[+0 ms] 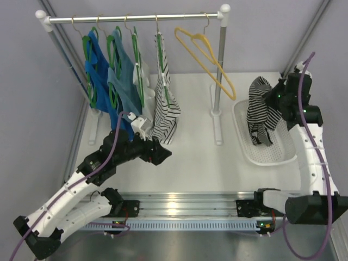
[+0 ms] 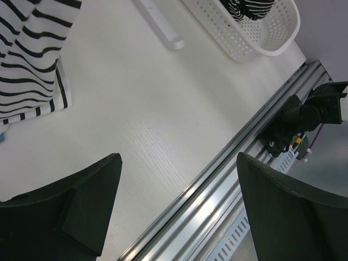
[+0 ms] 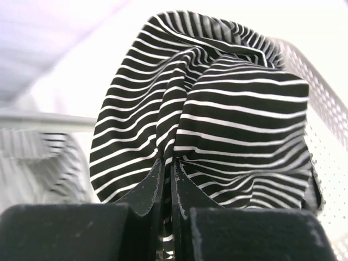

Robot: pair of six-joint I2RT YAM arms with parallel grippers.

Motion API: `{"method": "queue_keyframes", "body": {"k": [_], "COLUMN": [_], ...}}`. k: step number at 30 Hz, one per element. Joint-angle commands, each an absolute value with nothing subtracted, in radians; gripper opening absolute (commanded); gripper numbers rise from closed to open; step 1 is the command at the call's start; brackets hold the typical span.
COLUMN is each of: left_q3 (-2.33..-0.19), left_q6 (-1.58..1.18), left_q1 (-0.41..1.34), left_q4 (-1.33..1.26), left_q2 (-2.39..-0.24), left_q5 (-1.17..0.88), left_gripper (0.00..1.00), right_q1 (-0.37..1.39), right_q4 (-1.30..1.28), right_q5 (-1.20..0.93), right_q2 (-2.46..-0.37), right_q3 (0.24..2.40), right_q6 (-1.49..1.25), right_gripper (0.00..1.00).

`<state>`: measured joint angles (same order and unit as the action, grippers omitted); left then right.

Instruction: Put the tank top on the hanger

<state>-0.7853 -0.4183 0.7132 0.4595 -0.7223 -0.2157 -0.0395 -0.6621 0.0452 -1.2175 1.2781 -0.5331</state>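
Note:
The tank top (image 1: 262,109), dark with thin white stripes, hangs bunched above the white basket (image 1: 283,157) at the right; its lower end still reaches into the basket. My right gripper (image 1: 278,97) is shut on a fold of its upper part; in the right wrist view the two fingers press together with striped cloth (image 3: 217,119) pinched between them at the right gripper (image 3: 169,168). The yellow-orange hanger (image 1: 209,60) hangs empty on the rail, left of the tank top. My left gripper (image 1: 163,154) stands open and empty over the table, its left gripper (image 2: 179,163) fingers wide apart.
A rail (image 1: 136,19) on two white posts carries green hangers with blue tops (image 1: 111,76) and a paler white striped top (image 1: 166,106). The right post (image 1: 218,81) stands between hanger and basket. An aluminium rail (image 1: 185,204) runs along the near edge.

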Motion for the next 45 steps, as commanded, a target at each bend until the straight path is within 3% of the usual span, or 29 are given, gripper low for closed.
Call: {"method": "queue_keyframes", "body": {"k": [1,11,21,26,30,33,37,38,45], "left_q3": [-0.868,-0.931,-0.931,-0.930,-0.933,-0.936,-0.922,-0.914,-0.838], "left_q6": [-0.414,-0.417,-0.437,-0.449,-0.459,-0.465,-0.472,-0.476,-0.511], "left_q1": [0.715,0.715,0.715,0.715,0.716,0.715,0.715,0.715,0.715], "left_q4": [0.446,0.460,0.456,0.463,0.483,0.508,0.522,0.520,0.463], "left_q2": [-0.704,-0.677,-0.666,-0.664,-0.666,-0.675,-0.687,-0.689,-0.730], "left_q5": [-0.190,-0.117,-0.066,-0.018,0.072,0.110,0.095,0.088,-0.066], "left_gripper": [0.91,0.91,0.91,0.91,0.91,0.91,0.91,0.91,0.91], "right_q1": [0.036,0.328,0.702,0.974,1.191,1.239,1.239,1.239,1.122], "right_q4": [-0.784,-0.908,-0.923,-0.850,-0.747,-0.655,-0.588,-0.601,-0.759], "right_q5": [0.005,0.129,0.213,0.336,0.365,0.328,0.299,0.323,0.431], "right_q2": [-1.144,-1.003,-0.927,-0.980,-1.141,-1.267,-1.312,-1.305,-1.143], "right_q3": [1.420,1.532,1.402,1.243,1.215,1.210,1.180,1.180,1.111], "right_q6": [-0.512,-0.580,-0.725,-0.853,-0.877,-0.858,-0.828,-0.828,-0.836], "right_gripper": [0.00,0.00,0.00,0.00,0.00,0.13,0.45,0.49,0.52]}}
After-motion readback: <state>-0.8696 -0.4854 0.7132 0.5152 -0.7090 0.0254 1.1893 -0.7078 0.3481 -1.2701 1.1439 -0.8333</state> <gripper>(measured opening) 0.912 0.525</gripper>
